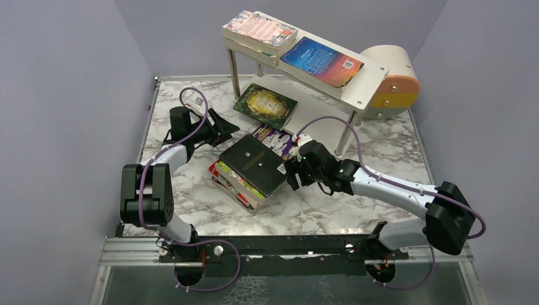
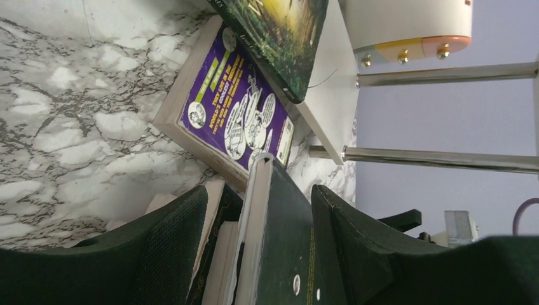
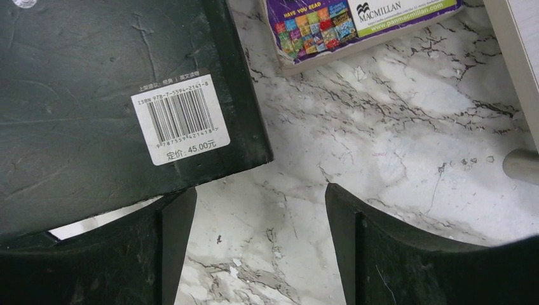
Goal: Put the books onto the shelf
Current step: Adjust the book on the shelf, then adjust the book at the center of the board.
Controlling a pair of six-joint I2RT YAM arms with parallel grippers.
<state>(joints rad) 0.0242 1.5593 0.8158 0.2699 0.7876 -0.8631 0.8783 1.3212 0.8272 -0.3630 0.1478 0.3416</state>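
Note:
The pale wooden shelf [image 1: 367,84] stands at the back. A pink-patterned book [image 1: 260,28] and a blue book [image 1: 321,60] lie on its top board. A green book [image 1: 266,105] rests on the lower board [image 2: 330,95]. A purple book [image 1: 273,140] [image 2: 238,111] lies on the marble beside it. In the middle sits a stack topped by a black book [image 1: 254,164] [image 2: 283,254] [image 3: 95,95]. My left gripper [image 1: 224,130] [image 2: 259,189] is open, its jaws just short of the black book's far edge. My right gripper [image 1: 291,173] [image 3: 260,189] is open at the book's barcode corner, with only marble between its jaws.
A round beige-and-orange box [image 1: 394,82] [image 2: 407,25] lies behind the shelf's right end. Thin metal shelf legs [image 2: 445,73] [image 1: 346,136] stand close to the purple book. Grey walls close in the marble table [image 1: 381,146] on three sides.

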